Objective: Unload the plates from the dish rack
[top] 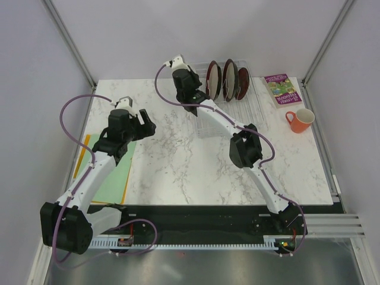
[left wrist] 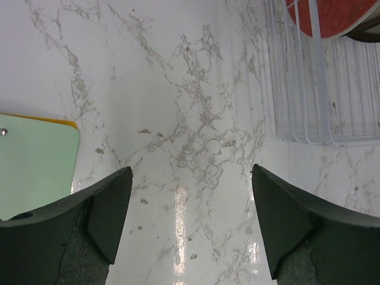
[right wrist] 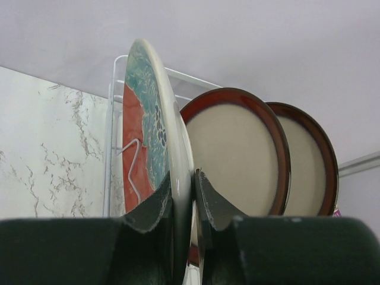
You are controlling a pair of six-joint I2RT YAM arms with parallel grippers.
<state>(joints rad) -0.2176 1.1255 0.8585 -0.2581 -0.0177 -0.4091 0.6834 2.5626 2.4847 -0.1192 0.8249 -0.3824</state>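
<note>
The clear ribbed plastic dish rack sits toward 1 o'clock on the white marbled tabletop. Four round plates stand on edge side by side in its far end.

The right claw is pinched narrow on the rim of the round teal-and-white patterned plate. One dark finger is on the patterned face and the other on the back. This plate is at the 9 o'clock end of the row. Its foot is hidden behind the claw, so I cannot tell whether it sits in its slot. At its 3 o'clock stands a round cream-faced plate with a dark red rim. Past that is a second cream plate with the same rim, partly covered by the first.

The left claw stands wide with nothing between its fingers. It hangs over bare tabletop at about 9 o'clock, well apart from the rack. In the left wrist view the rack's corner lies at 1 o'clock, and a rounded corner of the pale green mat with an orange edge lies at 9 o'clock.

A purple book lies just beside the rack at 2 o'clock. An orange mug stands near the book, at its 6 o'clock.
</note>
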